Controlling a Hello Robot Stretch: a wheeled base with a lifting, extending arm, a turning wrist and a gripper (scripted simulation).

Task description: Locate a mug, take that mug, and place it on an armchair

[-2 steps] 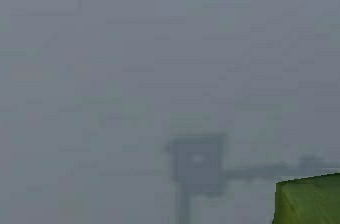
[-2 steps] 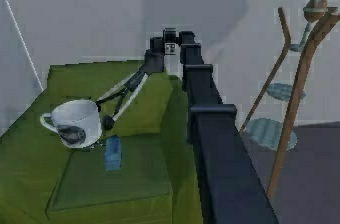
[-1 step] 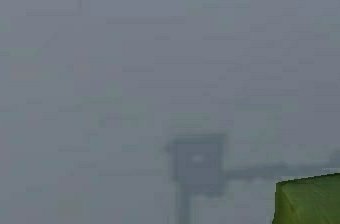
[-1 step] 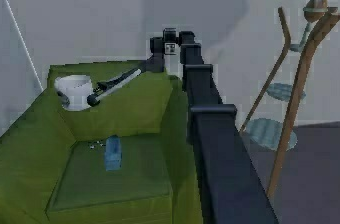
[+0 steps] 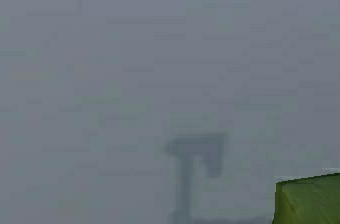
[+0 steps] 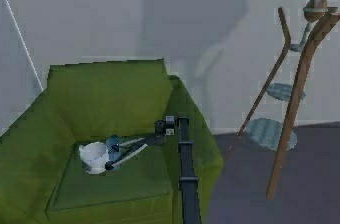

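Note:
A green armchair point(image 6: 108, 95) stands against a pale wall in the arm side view, and its corner point(image 5: 318, 198) shows at the forward view's bottom right. A white mug-like thing point(image 6: 94, 155) lies on the seat cushion. The dark arm rises from the bottom edge over the chair's armrest. The gripper point(image 6: 118, 154) reaches left over the seat, its fingers at the white thing. I cannot tell whether it holds anything, nor whether it touches the thing.
A wooden ladder shelf point(image 6: 278, 95) with round grey trays leans at the arm side view's right, over dark floor point(image 6: 313, 175). A plain grey wall point(image 5: 98, 90) stands close ahead in the forward view.

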